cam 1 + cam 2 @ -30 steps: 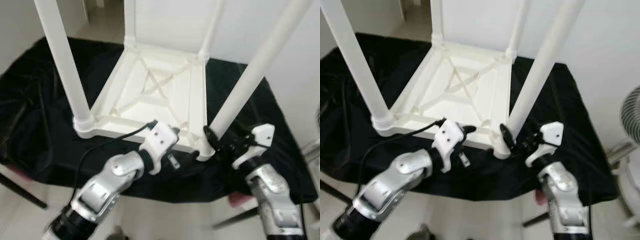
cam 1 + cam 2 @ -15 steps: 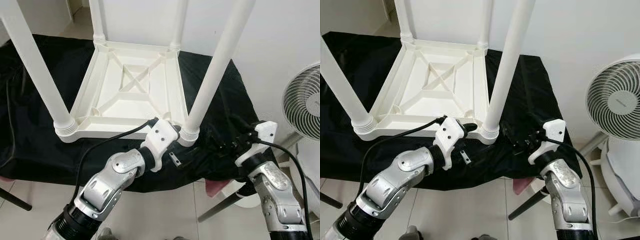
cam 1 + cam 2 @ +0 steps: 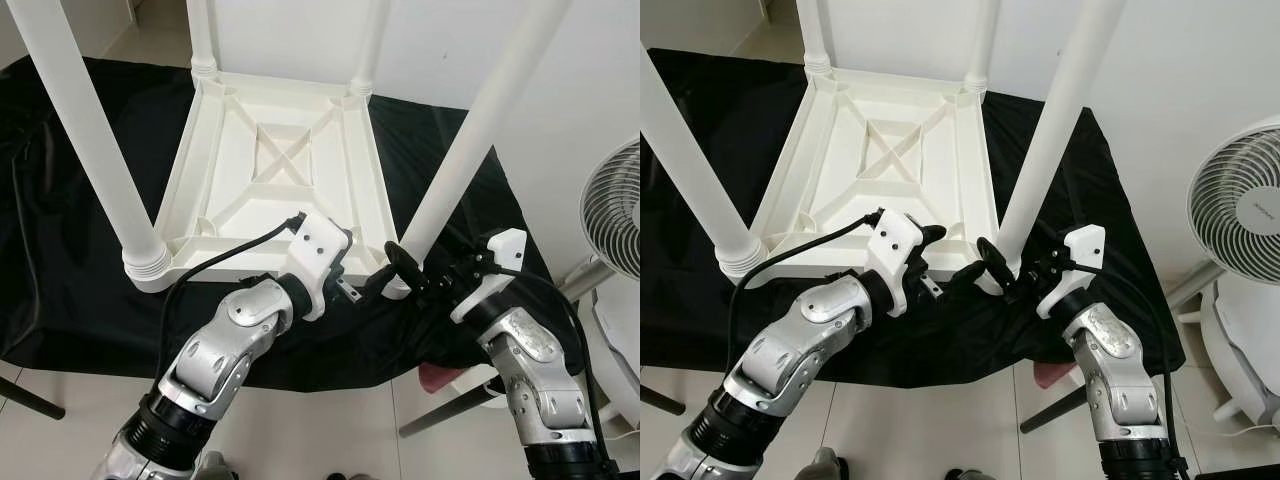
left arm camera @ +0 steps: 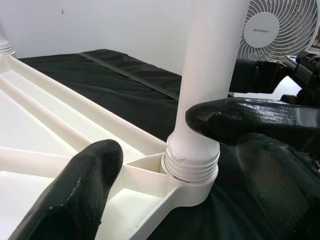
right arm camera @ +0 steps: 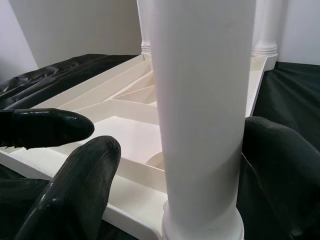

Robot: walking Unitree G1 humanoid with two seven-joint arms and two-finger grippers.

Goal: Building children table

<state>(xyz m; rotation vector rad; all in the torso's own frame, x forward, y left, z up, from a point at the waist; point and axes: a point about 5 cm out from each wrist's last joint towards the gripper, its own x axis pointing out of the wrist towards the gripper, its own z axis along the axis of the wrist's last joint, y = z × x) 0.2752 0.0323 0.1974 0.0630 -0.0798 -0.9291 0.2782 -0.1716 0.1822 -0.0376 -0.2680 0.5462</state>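
Left eye view: the white table (image 3: 275, 180) lies upside down in the upper middle of the frame on a black cloth (image 3: 80, 300) draped over the tabletop. All four legs stand up from its corners, so the build looks nearly done; what seems left is tightening the near-right leg (image 3: 470, 140) and turning the table over. The left gripper (image 3: 365, 285) sits at centre, its fingers spread beside that leg's base. The right gripper (image 3: 415, 280), right of centre, reaches the same base from the other side. A fan (image 3: 612, 205) shows at the right edge.

Right eye view: the same layout, with both arms meeting at the leg's socket just below centre.

Left wrist view: the leg's threaded collar (image 4: 192, 160) sits in its corner socket at lower centre, with a few threads still showing, so it may not be fully screwed home. The left fingers (image 4: 75, 192) stand apart, not pinching anything.

Right wrist view: the leg fills the centre, standing between the right gripper's spread fingers (image 5: 75, 180); whether they press on it I cannot tell.

No containers are in sight.
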